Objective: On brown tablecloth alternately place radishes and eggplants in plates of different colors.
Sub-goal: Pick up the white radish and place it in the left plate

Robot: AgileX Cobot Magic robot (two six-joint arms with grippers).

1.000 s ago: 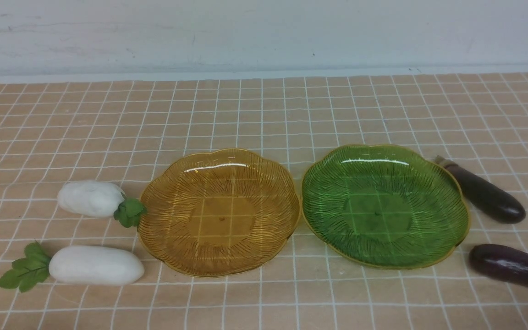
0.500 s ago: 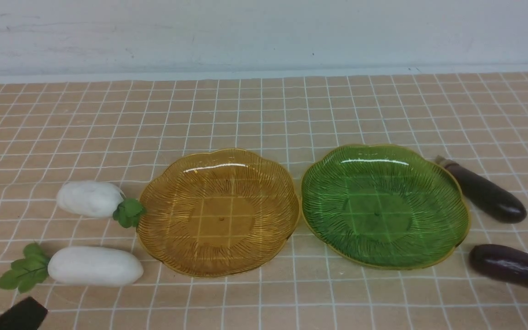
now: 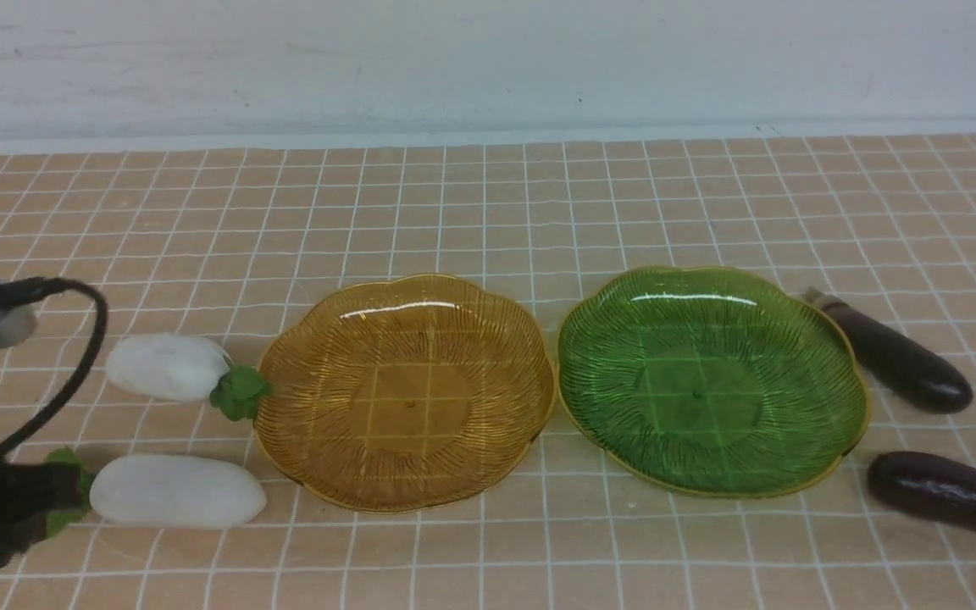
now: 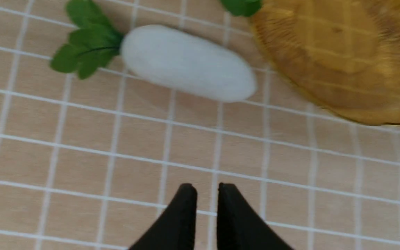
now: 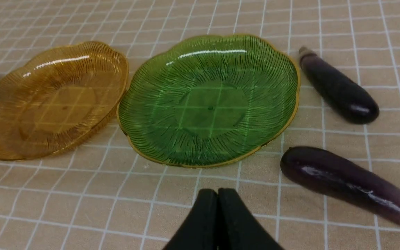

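A pale, whitish wall [image 3: 488, 59] is seen across the whole background, marked by faint grey scuffs and a few small dark specks. Along its foot, a narrow strip of light counter [image 3: 285, 141] is shown.

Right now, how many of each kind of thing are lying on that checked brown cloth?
White radishes: 2
Dark purple eggplants: 2
Scalloped plates, one amber and one green: 2
Total: 6 things, and both plates hold nothing yet.
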